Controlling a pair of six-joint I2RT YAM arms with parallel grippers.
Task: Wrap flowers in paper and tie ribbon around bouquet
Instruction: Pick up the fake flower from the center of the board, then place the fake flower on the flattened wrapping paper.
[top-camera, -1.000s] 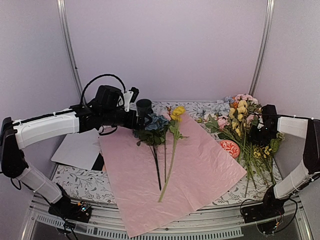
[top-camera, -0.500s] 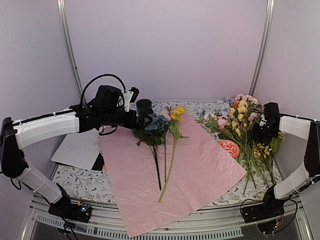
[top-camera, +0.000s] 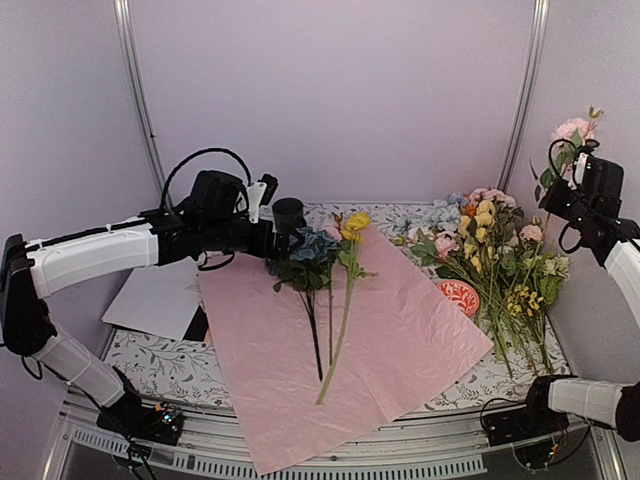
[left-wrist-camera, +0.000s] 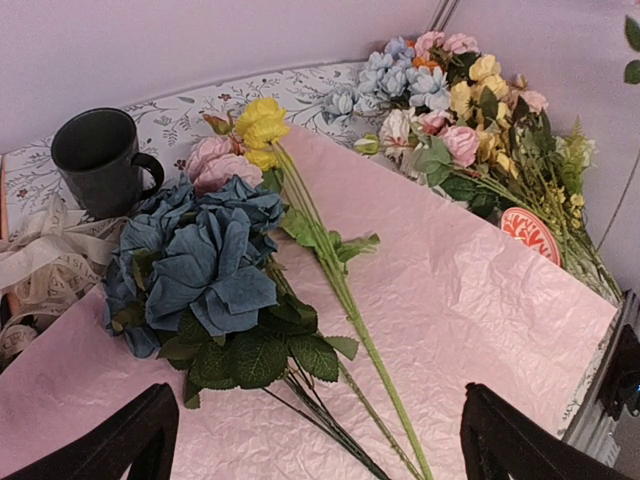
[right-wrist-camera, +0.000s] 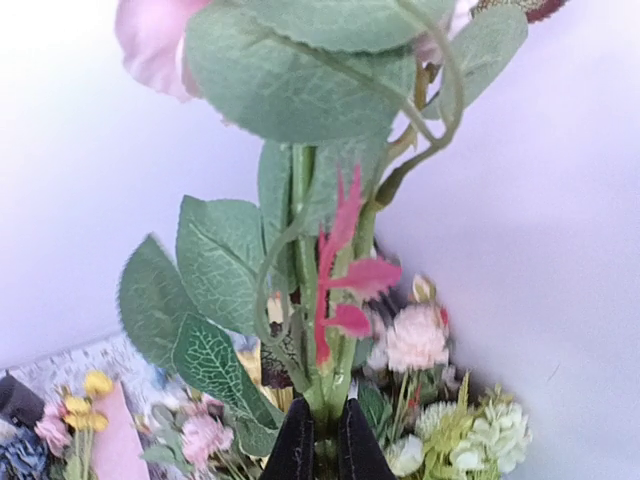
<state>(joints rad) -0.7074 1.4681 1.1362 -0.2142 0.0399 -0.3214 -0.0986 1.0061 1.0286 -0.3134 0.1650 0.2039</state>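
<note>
High at the right of the cell: right gripper (right-wrist-camera: 320, 442), fingers pinched shut on the upper part of a leafy pink stem (top-camera: 571, 130), bloom uppermost, stem near upright, well above the table.

Over the far left part of the sheet: left gripper (left-wrist-camera: 315, 455), jaws spread wide, holding nothing, hovering near the blooms.

On the paper (top-camera: 410, 330): the flowers (top-camera: 318, 250), a blue head, pink blooms and one yellow bloom. Heads lay at the far edge and stems ran toward the near edge, so the long axis was roughly far to near.

Beside the paper's right edge: loose pile (top-camera: 495, 255) of mixed stems, directly beneath and inboard of the right gripper.

Beside the blue head, far left: dark mug (left-wrist-camera: 98, 160).

Governing relation, as judged: the bunch lay down and to the left of the held stem, across the loose pile. The right arm carried the stem; the left arm was nearer the bunch.

Room, as judged: bare paper lay open between the yellow bloom's stem and the paper's right edge, enough to lay the stem parallel. The near corner of the paper overhung the table edge.
</note>
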